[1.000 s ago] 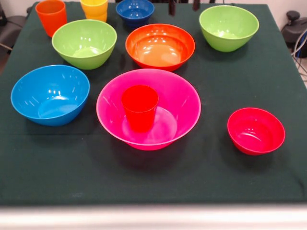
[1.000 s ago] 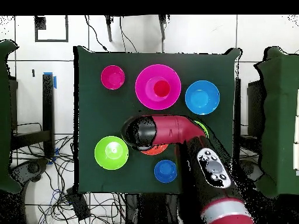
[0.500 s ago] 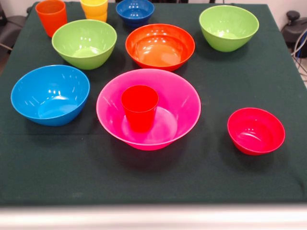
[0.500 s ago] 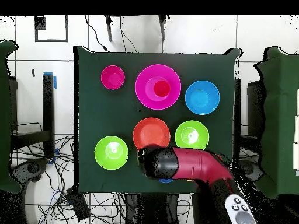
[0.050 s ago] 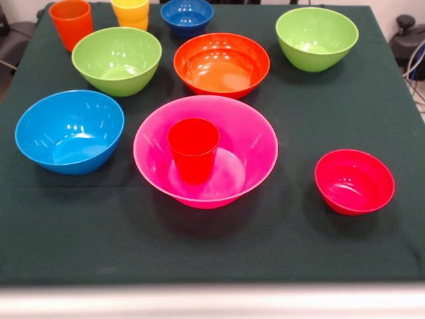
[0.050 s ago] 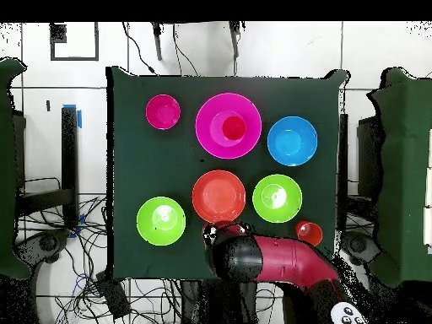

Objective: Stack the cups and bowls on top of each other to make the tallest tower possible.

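Note:
A red cup [image 5: 193, 149] stands upright inside the large pink bowl [image 5: 255, 133] at the table's middle. Spread around it are a light blue bowl [image 5: 70, 131], two lime green bowls [image 5: 117, 60] [image 5: 317, 38], an orange bowl [image 5: 222, 64] and a small red bowl [image 5: 354, 181]. A small dark blue bowl [image 5: 187, 14], an orange cup [image 5: 71, 22] and a yellow cup [image 5: 131, 12] sit along the far edge. The front view shows no arm. In the overhead view the arm's end with the gripper [image 6: 222, 231] hangs over the table edge near the base, covering the dark blue bowl.
The dark green cloth [image 5: 80, 226] covers the whole table. In the overhead view the red arm [image 6: 287, 260] lies along the table's bottom edge, and cables [image 6: 51, 245] trail on the floor to the left. The orange cup [image 6: 309, 233] stands just beside the arm.
The arm has drawn back from over the orange bowl to the table edge by the base, uncovering the bowls and the orange cup. No cup or bowl has moved.

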`<state>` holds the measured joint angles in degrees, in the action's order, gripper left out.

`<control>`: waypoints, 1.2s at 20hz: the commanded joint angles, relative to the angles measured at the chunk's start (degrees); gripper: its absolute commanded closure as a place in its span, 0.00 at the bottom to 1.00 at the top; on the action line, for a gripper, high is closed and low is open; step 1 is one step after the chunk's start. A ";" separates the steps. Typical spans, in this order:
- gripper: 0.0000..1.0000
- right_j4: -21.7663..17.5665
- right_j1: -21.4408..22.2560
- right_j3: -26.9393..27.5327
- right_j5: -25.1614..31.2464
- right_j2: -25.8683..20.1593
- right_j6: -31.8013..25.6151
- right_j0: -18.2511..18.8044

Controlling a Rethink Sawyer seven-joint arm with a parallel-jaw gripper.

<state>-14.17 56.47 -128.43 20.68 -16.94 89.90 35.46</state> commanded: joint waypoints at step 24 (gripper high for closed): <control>0.00 -5.72 -13.97 -3.68 -14.97 8.57 8.44 -4.01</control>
<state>-17.20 46.41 -130.36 11.09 -7.78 89.90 33.42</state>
